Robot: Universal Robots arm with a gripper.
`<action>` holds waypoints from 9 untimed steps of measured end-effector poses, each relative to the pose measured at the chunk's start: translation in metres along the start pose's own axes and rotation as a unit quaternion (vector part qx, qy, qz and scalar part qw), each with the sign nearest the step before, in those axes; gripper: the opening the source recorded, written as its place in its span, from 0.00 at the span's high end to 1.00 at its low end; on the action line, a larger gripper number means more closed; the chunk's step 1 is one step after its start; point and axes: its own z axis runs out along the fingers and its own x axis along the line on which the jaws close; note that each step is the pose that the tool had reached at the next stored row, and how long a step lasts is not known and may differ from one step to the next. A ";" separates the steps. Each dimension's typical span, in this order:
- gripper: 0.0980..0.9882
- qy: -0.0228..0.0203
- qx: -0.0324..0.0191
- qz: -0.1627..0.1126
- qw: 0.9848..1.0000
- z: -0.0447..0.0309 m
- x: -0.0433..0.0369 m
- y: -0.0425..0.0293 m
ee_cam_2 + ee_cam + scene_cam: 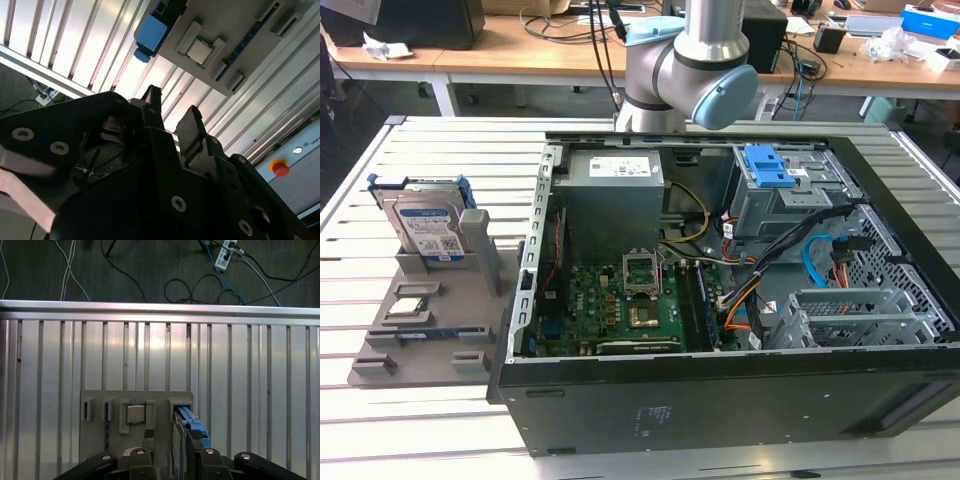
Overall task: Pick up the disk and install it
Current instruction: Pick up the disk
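Observation:
The disk (425, 225) stands on edge in a slot of the grey holder (440, 320) at the exterior view's left, its white-and-blue label facing out and blue rails on its sides. In the first wrist view I see the disk (186, 422) edge-on, with my gripper (170, 440) above the holder and one black fingertip (148, 434) beside the disk. In the second wrist view my gripper (172, 107) is open with nothing between its fingers, and the disk's blue rail (150, 32) lies beyond the tips.
An open computer case (720, 250) fills the exterior view's right, with a grey cage carrying a blue latch (775, 170) at its back. A small square silver chip (200, 50) and a memory stick (440, 333) sit in the holder. The slatted table (225, 365) ends in a rail (160, 305).

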 end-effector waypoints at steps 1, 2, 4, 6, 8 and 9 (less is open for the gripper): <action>0.58 0.000 0.000 0.000 1.000 0.0000 0.0000 0.0000; 0.58 0.000 0.000 0.000 1.000 0.0000 0.0000 0.0000; 0.44 0.000 0.000 0.000 1.000 0.0000 0.0000 0.0000; 0.44 0.000 0.000 -0.001 1.000 0.0000 0.0000 0.0000; 0.44 0.000 0.000 0.001 1.000 0.0000 0.0000 0.0000; 0.44 0.000 0.000 0.008 1.000 0.0002 0.0000 0.0000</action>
